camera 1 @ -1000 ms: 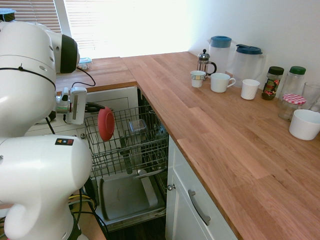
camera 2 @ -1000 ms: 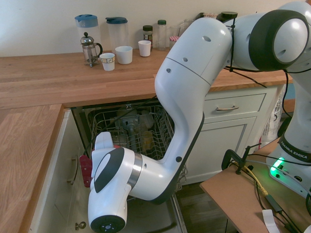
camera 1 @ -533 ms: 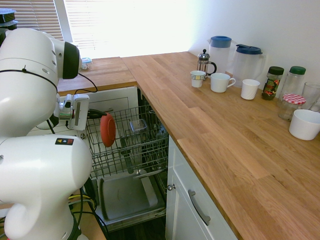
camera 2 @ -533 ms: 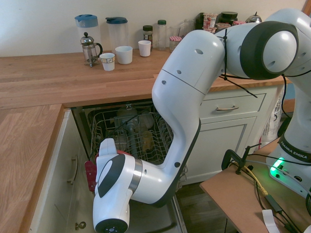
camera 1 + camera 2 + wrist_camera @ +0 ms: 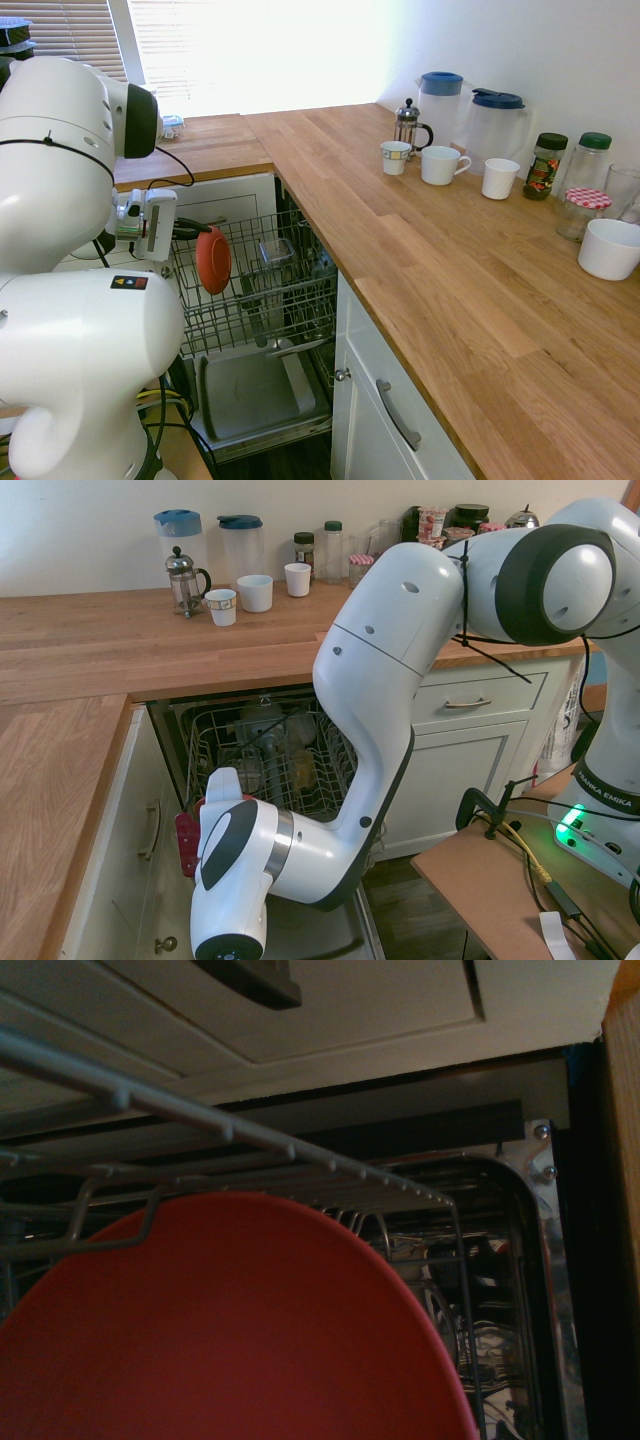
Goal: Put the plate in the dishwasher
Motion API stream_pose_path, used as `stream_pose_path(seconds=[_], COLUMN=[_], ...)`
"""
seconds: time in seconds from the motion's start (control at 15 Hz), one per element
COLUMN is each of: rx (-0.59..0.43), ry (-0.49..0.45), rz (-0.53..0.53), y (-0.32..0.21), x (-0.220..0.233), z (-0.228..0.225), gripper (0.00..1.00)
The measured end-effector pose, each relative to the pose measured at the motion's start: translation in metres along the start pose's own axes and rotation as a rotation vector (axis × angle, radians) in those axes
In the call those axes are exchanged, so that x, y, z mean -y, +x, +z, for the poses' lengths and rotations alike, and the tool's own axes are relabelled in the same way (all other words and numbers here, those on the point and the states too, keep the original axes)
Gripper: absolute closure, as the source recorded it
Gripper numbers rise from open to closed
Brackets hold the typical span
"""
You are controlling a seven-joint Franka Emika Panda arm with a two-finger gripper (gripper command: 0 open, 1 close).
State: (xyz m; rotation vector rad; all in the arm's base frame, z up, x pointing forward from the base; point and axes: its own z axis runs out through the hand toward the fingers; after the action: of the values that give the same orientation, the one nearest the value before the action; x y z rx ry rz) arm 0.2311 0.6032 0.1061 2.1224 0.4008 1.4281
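The coral-red plate (image 5: 213,260) stands on edge, held upright over the left front corner of the pulled-out grey wire rack (image 5: 290,285) of the dishwasher. My gripper (image 5: 190,230) comes in from the left and is shut on the plate's upper rim. Below the rack lies the dishwasher's grey inner door (image 5: 250,392). In the second exterior view the plate (image 5: 186,842) shows only as a red sliver beside my wrist, in front of the rack (image 5: 290,748). Close up, the plate (image 5: 230,1340) fills the lower wrist view, with a rack wire (image 5: 250,1142) just above it.
The wooden counter (image 5: 420,250) runs along the right of the dishwasher and carries a French press (image 5: 407,124), two pitchers, white cups (image 5: 440,165), jars and a white bowl (image 5: 609,248). White drawers with metal handles (image 5: 397,412) flank the open door. Some dishes sit deeper in the rack.
The plate has come down and slightly left, and was already level with the rack's wires before. In the last half second it barely moved.
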Motion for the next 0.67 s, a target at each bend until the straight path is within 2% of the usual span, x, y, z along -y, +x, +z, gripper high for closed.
stream_pose_path(seconds=[0.33, 0.67], rx=[0.001, 0.012], ry=[0.006, 0.033], rz=[0.028, 0.065], y=[0.013, 0.034], x=[0.001, -0.004], z=[-0.006, -0.036], gripper=[0.0, 0.0])
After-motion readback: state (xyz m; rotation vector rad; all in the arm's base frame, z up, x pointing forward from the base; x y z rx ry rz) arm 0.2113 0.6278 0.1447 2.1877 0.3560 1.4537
